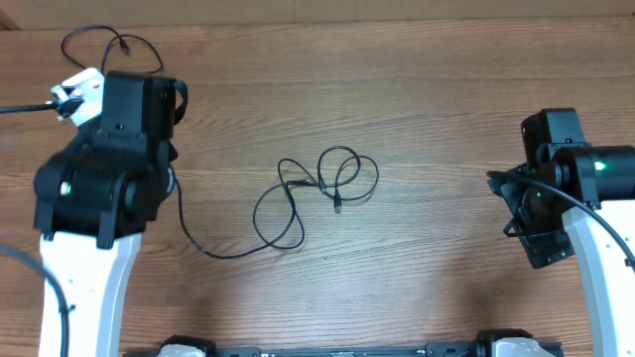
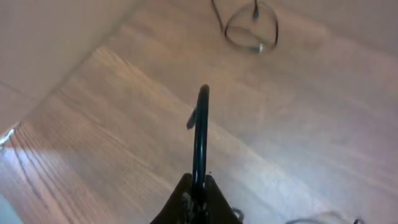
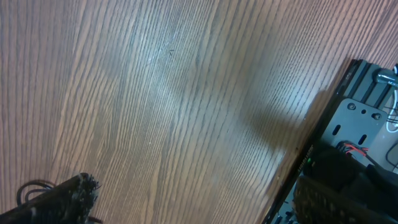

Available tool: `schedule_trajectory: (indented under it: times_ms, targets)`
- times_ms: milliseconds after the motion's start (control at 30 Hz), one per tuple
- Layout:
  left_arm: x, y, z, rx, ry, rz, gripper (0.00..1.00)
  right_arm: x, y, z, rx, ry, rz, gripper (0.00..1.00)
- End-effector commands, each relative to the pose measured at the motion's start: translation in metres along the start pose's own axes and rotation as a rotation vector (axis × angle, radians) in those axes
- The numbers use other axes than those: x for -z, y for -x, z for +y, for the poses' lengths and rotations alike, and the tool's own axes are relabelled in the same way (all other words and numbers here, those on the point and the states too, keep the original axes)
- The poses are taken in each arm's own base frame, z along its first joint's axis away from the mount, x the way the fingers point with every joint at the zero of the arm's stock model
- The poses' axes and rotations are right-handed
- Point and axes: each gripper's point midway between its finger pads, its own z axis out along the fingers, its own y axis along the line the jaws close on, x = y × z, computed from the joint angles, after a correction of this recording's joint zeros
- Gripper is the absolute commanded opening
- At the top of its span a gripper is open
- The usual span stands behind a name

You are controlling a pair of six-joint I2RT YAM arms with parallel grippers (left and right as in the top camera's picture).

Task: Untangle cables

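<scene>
While left tool [image 2: 195, 190] pinches black cable [image 2: 200, 124], right tool [image 3: 199, 186] gapes wide, gripping nothing; cable loops [image 1: 327, 183] lie loose mid-surface [image 1: 446, 119], between arms.

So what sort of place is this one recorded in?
Probably a robotics lab bench: a wood-grain table, a left arm and right arm at its sides, thin black cables lying on it.

I saw the table [image 1: 427, 89] as warm brown wood with a fine straight grain. At its centre the cables [image 1: 301, 184] were thin and black, with small silver-grey plug ends. The left arm [image 1: 109, 169] at nine o'clock and the right arm [image 1: 556, 149] at three were black over white bases, each with a green light [image 1: 600, 166].
</scene>
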Motion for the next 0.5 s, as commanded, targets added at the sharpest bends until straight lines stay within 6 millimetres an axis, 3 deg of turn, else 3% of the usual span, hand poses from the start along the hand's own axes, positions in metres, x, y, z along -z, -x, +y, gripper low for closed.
schedule_trajectory:
  times_ms: [0, 467]
  targets:
    - [-0.014, -0.017, -0.016, -0.016, -0.024, 0.108, 0.06, 0.009, 0.003, 0.002, -0.016, 0.035, -0.016, 1.0]
    - [-0.063, -0.061, -0.068, -0.186, -0.065, 0.358, 0.09, 0.009, 0.003, 0.002, -0.016, 0.035, -0.016, 1.0]
